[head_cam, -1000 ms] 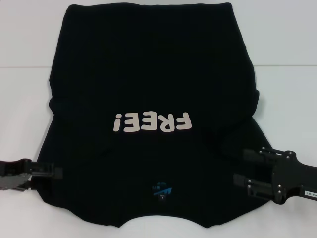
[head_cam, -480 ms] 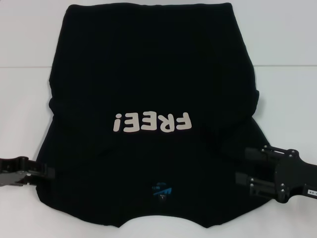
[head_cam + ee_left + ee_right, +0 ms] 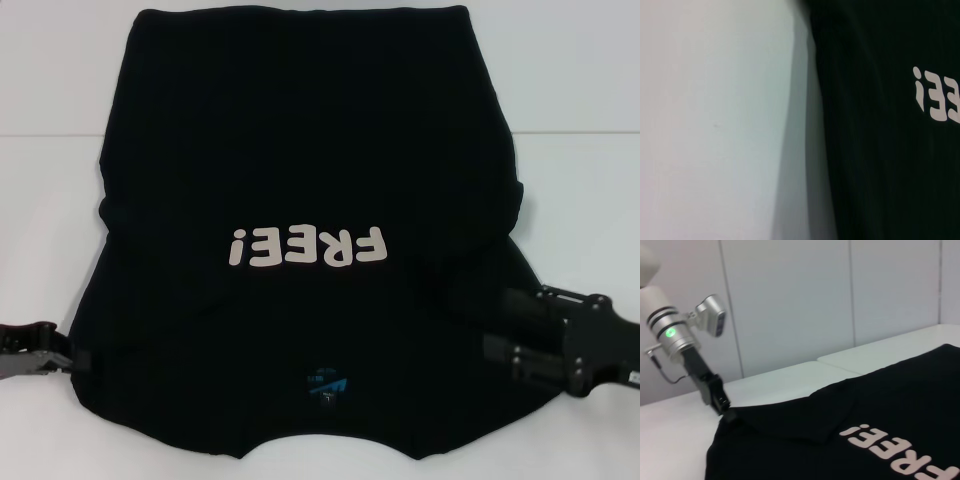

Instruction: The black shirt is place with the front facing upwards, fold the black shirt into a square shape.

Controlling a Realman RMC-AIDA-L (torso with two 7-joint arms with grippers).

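The black shirt (image 3: pixel 300 200) lies spread across the white table (image 3: pixel 580 80), filling the frame's centre, lettering up. The left gripper (image 3: pixel 75 360), lower left, touches its edge; its fingers are nearly shut and still closing. The right gripper (image 3: pixel 495 325), lower right, sits over the cloth, fingers apart.

— Inspector: the black shirt (image 3: pixel 300 150)?
— Assessor: Matt black cloth, smooth-lying, with flat white printed lettering (image 3: pixel 305 247) of a slightly glossy look.
— Inspector: Table (image 3: pixel 580 190)?
— Assessor: White, smooth, faint sheen.
— Inspector: Grippers?
— Assessor: Right gripper (image 3: pixel 500 325), by the right edge: matt black metal plates with small screws. Left gripper (image 3: pixel 725 407): matt black too; the arm above it is satin silver metal.
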